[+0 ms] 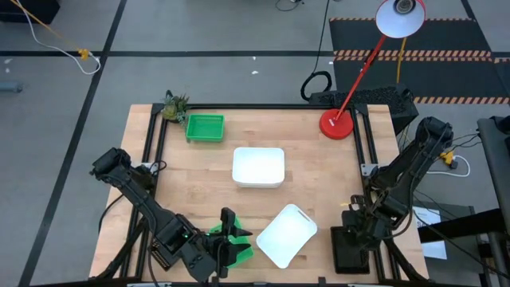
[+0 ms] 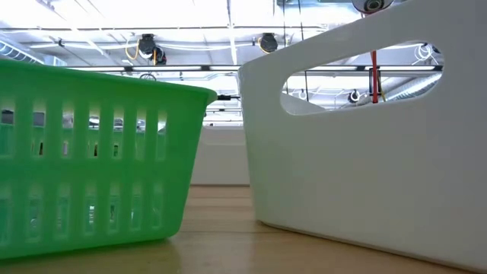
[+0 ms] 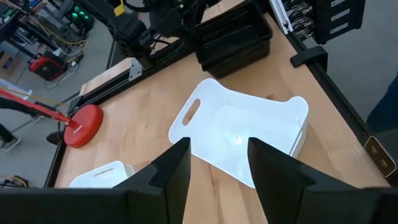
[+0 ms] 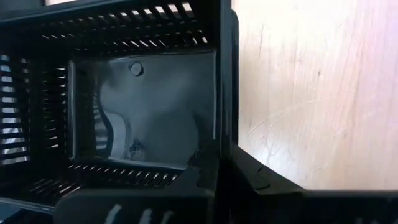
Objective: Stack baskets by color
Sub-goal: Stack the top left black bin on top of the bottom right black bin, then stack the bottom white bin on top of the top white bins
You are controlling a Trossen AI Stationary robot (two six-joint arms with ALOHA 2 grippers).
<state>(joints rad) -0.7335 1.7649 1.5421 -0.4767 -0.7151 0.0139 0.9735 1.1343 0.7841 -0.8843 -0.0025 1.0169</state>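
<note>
The right gripper (image 4: 221, 163), at the high view's lower right, pinches the thin wall of the light, stiff black mesh plastic basket (image 4: 143, 106), a sound hold; the left gripper (image 3: 217, 165) stands released.

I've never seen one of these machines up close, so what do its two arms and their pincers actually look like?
Both arms are dark, nearly black, built from jointed segments with black cables running along them. The left gripper ends in two flat, angular black fingers. The right gripper has the same matte black fingers. No markings are readable on either arm.
</note>
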